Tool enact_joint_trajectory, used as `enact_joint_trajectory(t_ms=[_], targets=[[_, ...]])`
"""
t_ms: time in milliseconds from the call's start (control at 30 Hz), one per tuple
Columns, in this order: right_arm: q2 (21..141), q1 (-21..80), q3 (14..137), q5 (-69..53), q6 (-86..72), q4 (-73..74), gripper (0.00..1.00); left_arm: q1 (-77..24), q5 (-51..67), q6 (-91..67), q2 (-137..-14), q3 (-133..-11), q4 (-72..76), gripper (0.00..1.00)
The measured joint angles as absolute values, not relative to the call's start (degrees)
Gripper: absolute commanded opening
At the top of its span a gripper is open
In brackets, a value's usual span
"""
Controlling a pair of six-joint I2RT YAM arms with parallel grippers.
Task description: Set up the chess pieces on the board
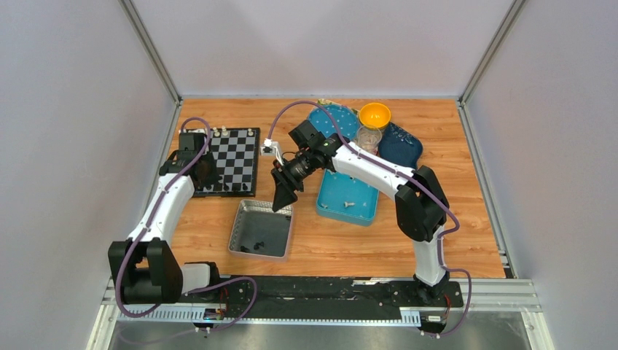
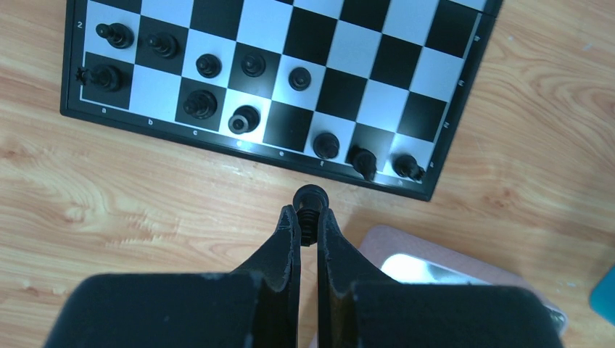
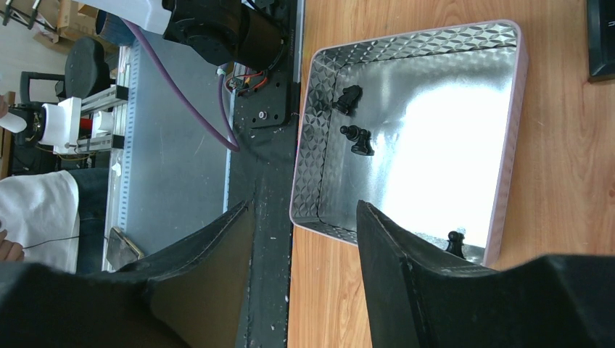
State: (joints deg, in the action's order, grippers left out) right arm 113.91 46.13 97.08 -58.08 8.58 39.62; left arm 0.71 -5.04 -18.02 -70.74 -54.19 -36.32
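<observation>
Left claw (image 2: 308,217): I am pinching a black piece (image 2: 310,197), base poking toward twelve o'clock.
Board (image 2: 341,47): lying at twelve o'clock, just beyond, on the bench (image 2: 109,196); this arm being nearer.
Right claw (image 3: 304,214): hanging spread over the tray (image 3: 508,145).

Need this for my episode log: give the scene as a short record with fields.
board: black chessmen on its two near rows, cream chessmen along the far row
left pincer: shut on a black piece, over the wood just off the board's near edge
right pincer: open, empty, above the silver tray
silver tray contents: three loose black pieces
blue tray: two small pale items, too small to identify
</observation>
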Motion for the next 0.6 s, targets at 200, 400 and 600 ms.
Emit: enact_joint_trajectory(t_ms=[200, 400, 600], targets=[[112.88, 45.43, 96.38, -58.11, 10.81, 40.97, 0.57, 2.90, -4.56, -16.05, -76.36, -54.74, -33.69, 0.01], [112.81, 45.06, 96.38, -58.13, 11.81, 41.36, 0.57, 3.77, -3.57, -14.68, -79.85, -55.94, -31.64, 0.01], [112.79, 44.80, 96.38, -58.22, 12.16, 41.45, 0.57, 4.01, -2.81, -13.61, -82.54, -56.55, -30.30, 0.01]])
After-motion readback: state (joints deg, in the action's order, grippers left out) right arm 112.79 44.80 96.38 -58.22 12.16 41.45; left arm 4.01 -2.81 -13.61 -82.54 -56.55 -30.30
